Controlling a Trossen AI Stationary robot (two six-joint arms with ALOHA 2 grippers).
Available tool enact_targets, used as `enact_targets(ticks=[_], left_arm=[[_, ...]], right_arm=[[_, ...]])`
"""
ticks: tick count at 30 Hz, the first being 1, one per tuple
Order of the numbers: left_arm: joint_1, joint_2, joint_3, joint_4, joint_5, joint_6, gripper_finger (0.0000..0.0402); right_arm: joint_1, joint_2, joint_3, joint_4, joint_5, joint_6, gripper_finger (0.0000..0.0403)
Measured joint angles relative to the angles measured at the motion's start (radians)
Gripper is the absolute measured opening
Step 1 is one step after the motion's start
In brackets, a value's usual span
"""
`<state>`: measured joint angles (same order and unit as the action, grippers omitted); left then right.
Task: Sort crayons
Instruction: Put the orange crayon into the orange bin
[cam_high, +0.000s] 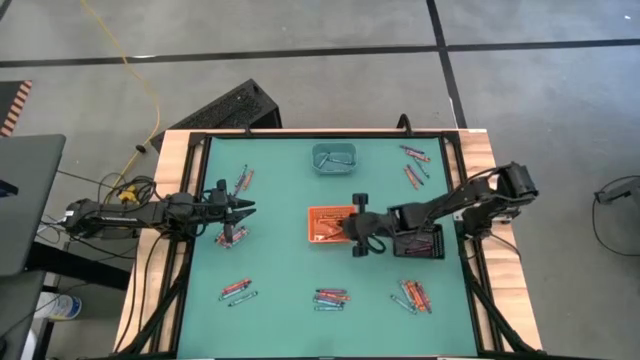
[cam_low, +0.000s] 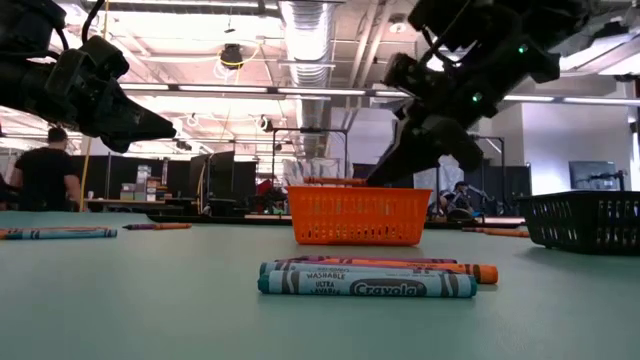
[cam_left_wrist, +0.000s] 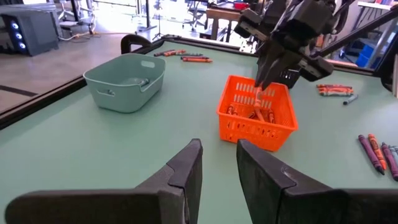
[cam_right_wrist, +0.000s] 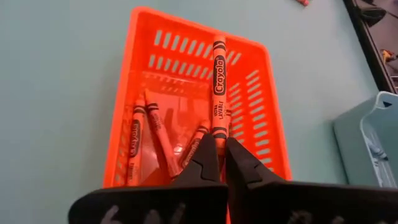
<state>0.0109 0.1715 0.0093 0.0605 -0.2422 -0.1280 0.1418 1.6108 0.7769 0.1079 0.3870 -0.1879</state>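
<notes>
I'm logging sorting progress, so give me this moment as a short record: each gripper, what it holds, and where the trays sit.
right gripper: shut on orange crayon, over the orange tray
left gripper: part open, empty, near the table's left side
orange tray contents: several orange-red crayons
teal tray: far centre
black tray: right of the orange tray
loose crayons: small clusters around the table

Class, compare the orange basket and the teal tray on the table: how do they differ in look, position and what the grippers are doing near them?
The orange basket has slotted walls; the teal tray has solid walls. The orange basket holds several orange crayons; the teal tray shows only a couple of pale sticks. The right gripper holds an orange crayon over the orange basket; no gripper is at the teal tray. Both are open-topped.
</notes>
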Motion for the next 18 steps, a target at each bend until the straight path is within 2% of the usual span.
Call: enact_targets(ticks=[13,18], left_arm=[[0.0,0.0,0.0,0.0,0.0,0.0,0.0088],[0.0,0.0,0.0,0.0,0.0,0.0,0.0088]], right_arm=[[-0.014,-0.006,0.0,-0.004,0.006,-0.004,0.0006],[-0.014,-0.032,0.001,-0.043,0.02,-0.004,0.0033]])
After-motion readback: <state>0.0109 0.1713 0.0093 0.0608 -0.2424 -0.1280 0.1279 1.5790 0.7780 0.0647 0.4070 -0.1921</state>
